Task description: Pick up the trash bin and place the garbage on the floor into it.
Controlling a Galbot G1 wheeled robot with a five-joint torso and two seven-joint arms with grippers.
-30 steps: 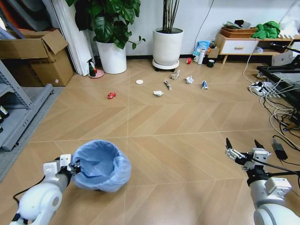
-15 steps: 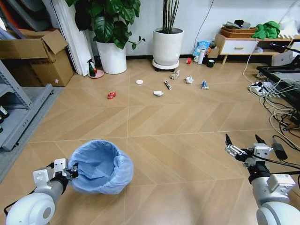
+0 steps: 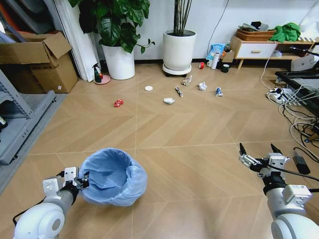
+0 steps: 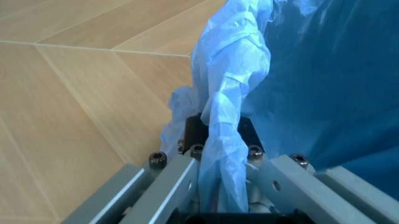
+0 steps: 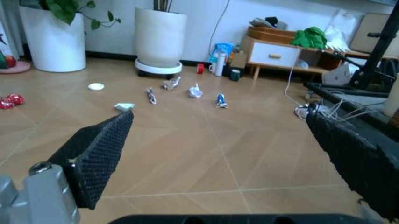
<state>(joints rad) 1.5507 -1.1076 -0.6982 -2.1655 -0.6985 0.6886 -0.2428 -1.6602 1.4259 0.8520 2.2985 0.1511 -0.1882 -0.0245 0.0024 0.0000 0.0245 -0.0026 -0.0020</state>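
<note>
The trash bin [image 3: 113,177], lined with a crinkly light-blue bag [image 4: 311,70], sits low on the floor [image 3: 189,124] at the near left. My left gripper [image 3: 79,181] is shut on its rim, and the left wrist view shows the bag fold pinched between the jaws [image 4: 218,135]. The garbage lies far ahead: a red can [image 3: 118,102] [image 5: 7,101], a white disc [image 3: 148,88] [image 5: 96,86], a paper wad [image 3: 169,100], a striped wrapper [image 3: 178,90] and a blue-white packet [image 3: 218,91] [image 5: 220,100]. My right gripper [image 3: 257,149] [image 5: 219,116] hovers open at the near right, holding nothing.
Two white plant pots [image 3: 118,60] [image 3: 178,50] stand at the back wall. A cardboard box [image 3: 42,59] and a grey rack [image 3: 20,124] line the left side. Cables and a power strip [image 3: 279,94] run along the right. Bottles and mugs [image 3: 214,60] stand by the sideboard [image 3: 254,49].
The bin has shifted a little to the right with my left gripper still on its rim. The left arm rose a little. The right arm has barely moved.
</note>
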